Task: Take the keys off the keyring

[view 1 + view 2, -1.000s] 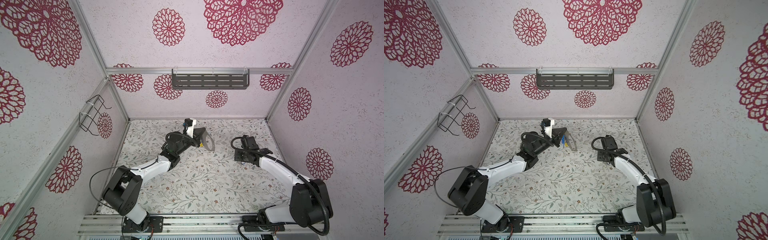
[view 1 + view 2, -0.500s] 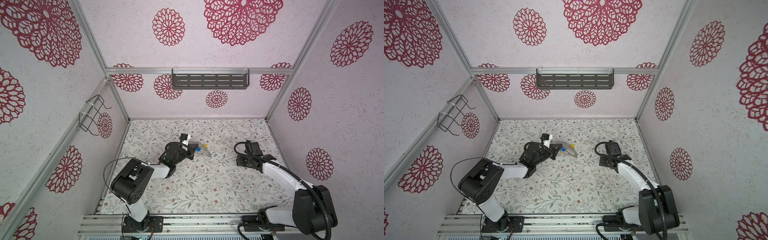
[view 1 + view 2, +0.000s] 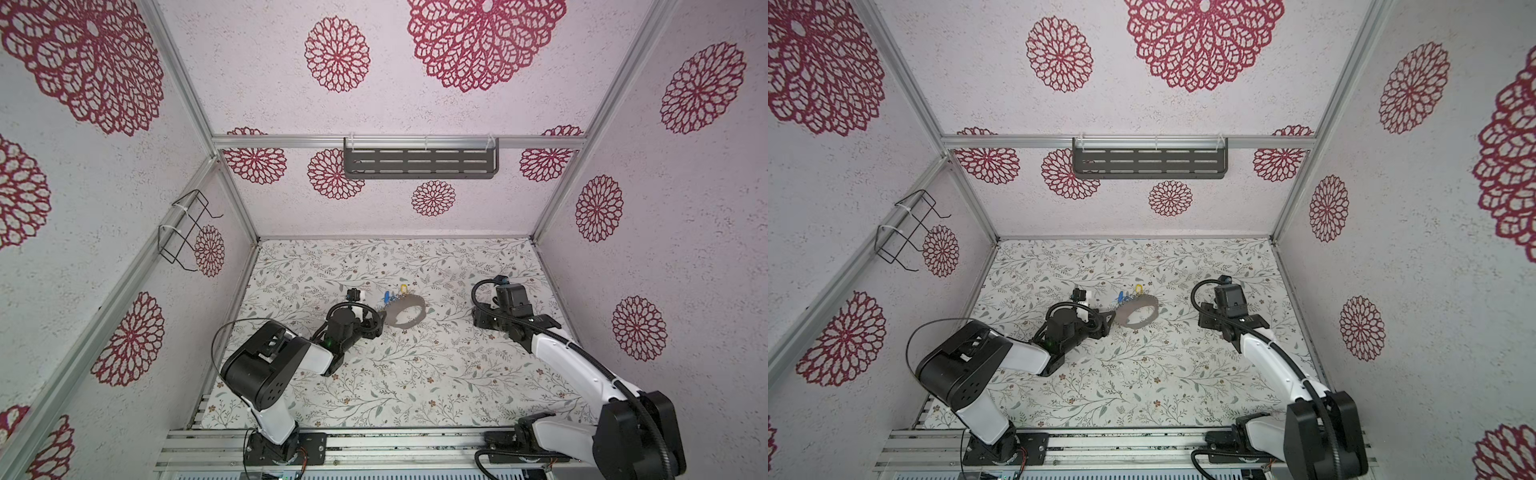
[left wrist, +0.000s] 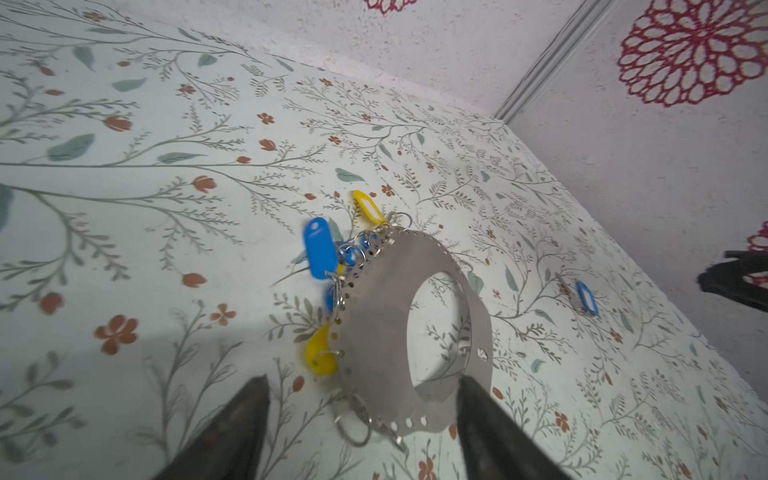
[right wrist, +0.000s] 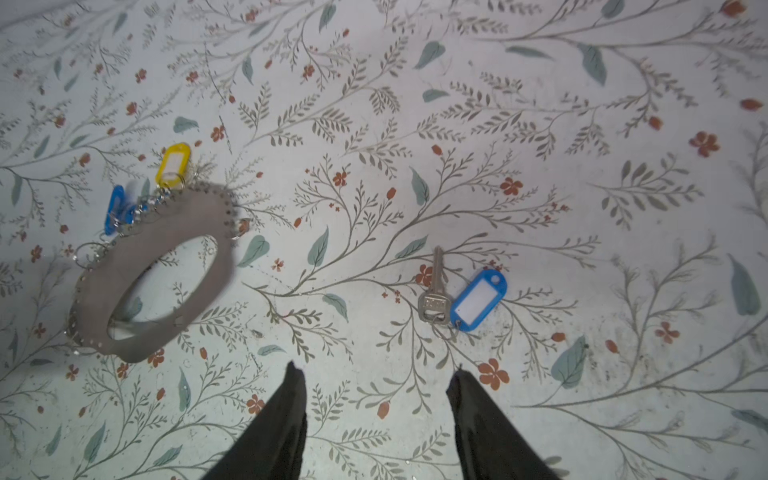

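My left fingers stood wide open astride the keyring; my right fingers hung half-open, empty; gripping its thin rim could snag the bunched keys.

No legible text or markings

**A robot test cell, not a home or a shop.**
Printed panels with red medallions close you in on three sides, joined by aluminium rails, and the floor is a flat floral sheet. Far beyond the left gripper and the right gripper, a slotted grey shelf hangs from the back rail. Out past the left gripper's outer side, a wire rack is tied to the side rail with white ties. Behind both grippers, your arms' bases bolt to a slotted metal track.
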Controlling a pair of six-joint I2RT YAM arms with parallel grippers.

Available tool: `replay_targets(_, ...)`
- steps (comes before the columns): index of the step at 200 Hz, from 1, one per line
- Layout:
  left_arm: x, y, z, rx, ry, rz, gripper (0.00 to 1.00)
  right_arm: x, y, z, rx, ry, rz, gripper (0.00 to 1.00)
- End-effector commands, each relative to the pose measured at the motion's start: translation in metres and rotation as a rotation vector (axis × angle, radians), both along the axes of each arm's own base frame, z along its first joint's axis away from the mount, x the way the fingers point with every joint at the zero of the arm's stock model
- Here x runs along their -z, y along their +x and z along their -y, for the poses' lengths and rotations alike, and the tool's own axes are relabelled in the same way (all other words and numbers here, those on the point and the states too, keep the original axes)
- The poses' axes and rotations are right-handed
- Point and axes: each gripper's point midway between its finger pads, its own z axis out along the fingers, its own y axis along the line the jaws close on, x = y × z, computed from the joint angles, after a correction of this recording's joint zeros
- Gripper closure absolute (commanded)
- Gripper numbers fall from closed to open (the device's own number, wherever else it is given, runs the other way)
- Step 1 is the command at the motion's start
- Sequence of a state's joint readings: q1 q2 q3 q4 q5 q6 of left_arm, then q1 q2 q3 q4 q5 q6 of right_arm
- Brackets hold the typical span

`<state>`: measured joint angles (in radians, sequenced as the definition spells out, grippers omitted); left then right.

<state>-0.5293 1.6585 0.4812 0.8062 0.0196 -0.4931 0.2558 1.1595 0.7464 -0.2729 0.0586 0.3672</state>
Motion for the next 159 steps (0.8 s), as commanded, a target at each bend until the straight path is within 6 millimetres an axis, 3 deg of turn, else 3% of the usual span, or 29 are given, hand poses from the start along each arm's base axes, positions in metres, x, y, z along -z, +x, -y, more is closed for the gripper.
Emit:
replay_targets(1,-0.032,0.003,-0.024,-0.112,0.076,0.022,0.03,-0.039,0.010,0.025,0.104,-0.061,0.194,0.40)
replay_targets(23,-0.051,0.003,-0.065,-0.310,0.211,-0.052,0.03,-0.059,0.007,0.058,0.245,-0.159,0.369,0.35)
replay_targets(42,-0.068,0.004,-0.094,-0.435,0.322,-0.052,0.03,-0.062,0.002,0.086,0.364,-0.272,0.478,0.36)
replay_targets(57,-0.073,0.005,-0.110,-0.509,0.396,-0.027,0.03,-0.057,0.002,0.088,0.353,-0.320,0.564,0.39)
replay_targets(85,-0.073,-0.001,-0.120,-0.542,0.432,-0.041,0.03,-0.038,0.000,0.069,0.182,-0.385,0.699,0.43)
replay_targets(127,-0.071,-0.014,-0.120,-0.536,0.291,0.038,0.03,-0.006,0.001,0.074,0.170,-0.471,0.650,0.41)
replay_targets(159,-0.079,-0.020,-0.121,-0.524,0.243,0.083,0.03,-0.008,0.015,0.079,0.204,-0.455,0.666,0.39)
